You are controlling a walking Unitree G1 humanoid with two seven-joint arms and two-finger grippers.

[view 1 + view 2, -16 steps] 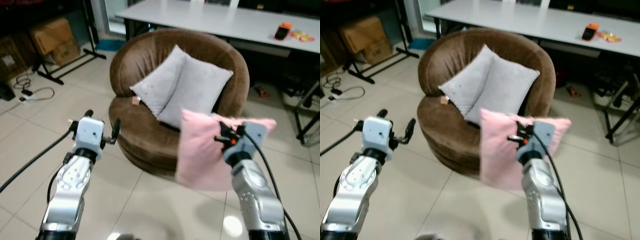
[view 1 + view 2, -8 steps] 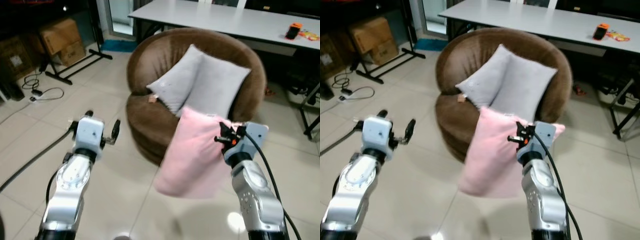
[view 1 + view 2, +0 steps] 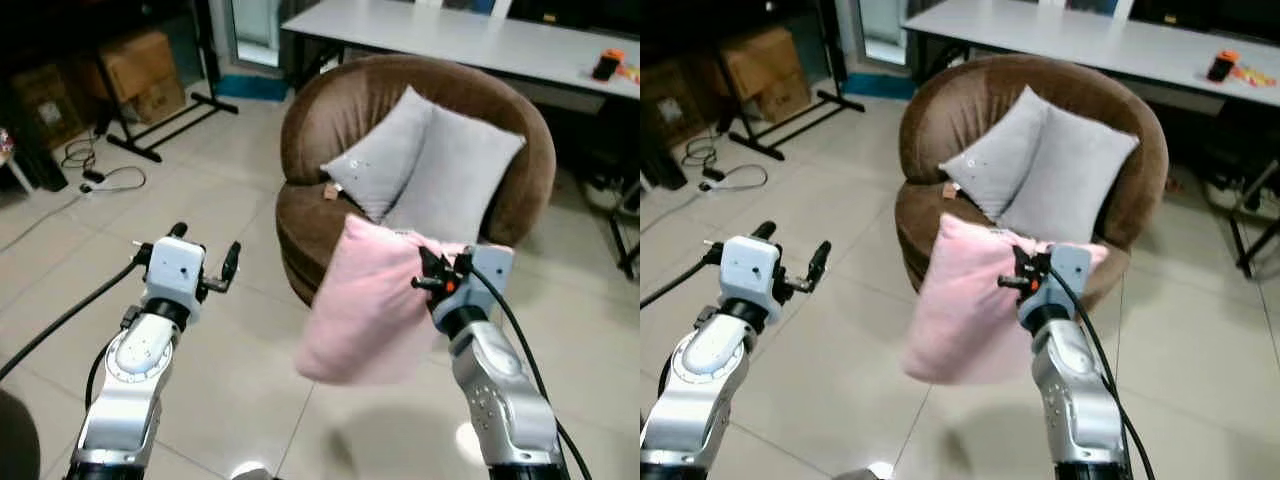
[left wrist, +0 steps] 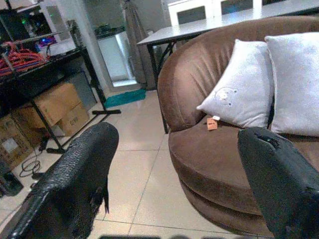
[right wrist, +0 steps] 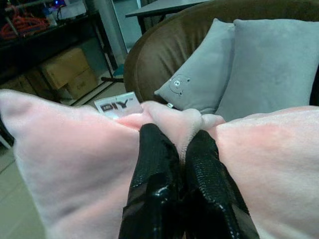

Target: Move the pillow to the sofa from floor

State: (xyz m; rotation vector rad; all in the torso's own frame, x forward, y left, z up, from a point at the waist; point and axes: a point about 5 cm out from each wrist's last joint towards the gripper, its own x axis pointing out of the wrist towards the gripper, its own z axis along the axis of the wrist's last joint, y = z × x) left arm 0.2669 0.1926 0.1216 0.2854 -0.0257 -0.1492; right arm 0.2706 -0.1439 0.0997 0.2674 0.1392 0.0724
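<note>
The round brown velvet sofa (image 3: pixel 420 180) is standing just ahead on the tiled floor, already seating two grey square cushions (image 3: pixel 430 170) that are leaning against its back, so free room is lying toward the seat's front edge. The soft pink pillow (image 3: pixel 375 305) is hanging clear of the floor in front of that edge, because the right gripper (image 5: pixel 172 149) is pinching a fold of its top seam with the jaws closed tight on the fabric. The left gripper (image 4: pixel 174 164) is hovering beside it with jaws spread wide and gripping nothing, probably kept free to steady the pillow.
</note>
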